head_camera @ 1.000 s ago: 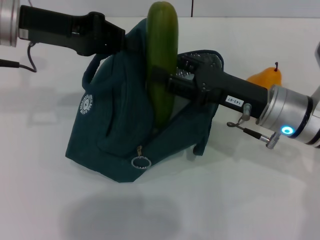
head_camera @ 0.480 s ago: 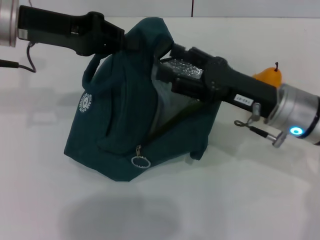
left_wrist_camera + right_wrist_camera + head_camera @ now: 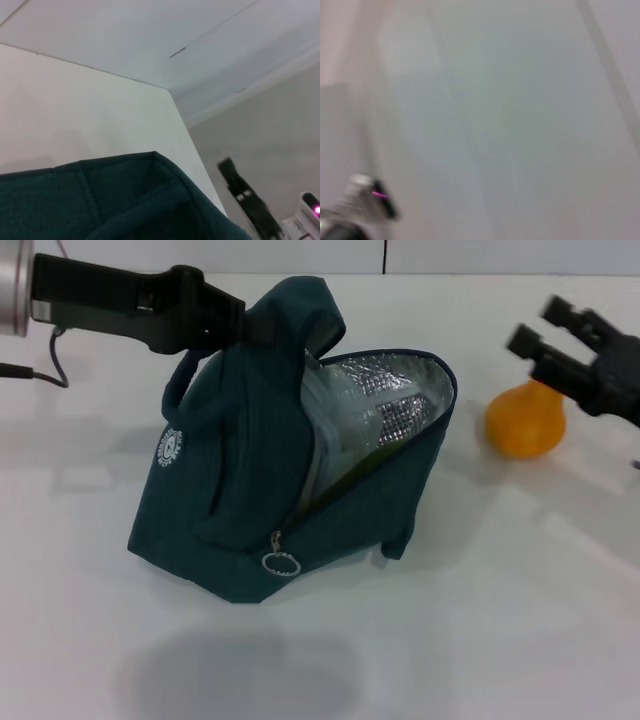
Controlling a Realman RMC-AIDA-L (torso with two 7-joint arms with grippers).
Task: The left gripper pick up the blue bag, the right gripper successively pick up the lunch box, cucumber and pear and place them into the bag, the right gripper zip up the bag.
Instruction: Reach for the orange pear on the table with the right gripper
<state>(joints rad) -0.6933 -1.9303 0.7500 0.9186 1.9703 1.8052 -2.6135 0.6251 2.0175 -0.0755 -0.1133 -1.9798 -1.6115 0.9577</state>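
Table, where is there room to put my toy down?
Bare table lies in front of the blue bag, and between bag and pear. It is crowded behind: left gripper holds the bag top, right gripper hovers over the pear.

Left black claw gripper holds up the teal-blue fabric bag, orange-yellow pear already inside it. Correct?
No. The head view shows the orange-yellow pear on the white table, right of the teal-blue fabric bag. The left black claw gripper does hold the bag up.
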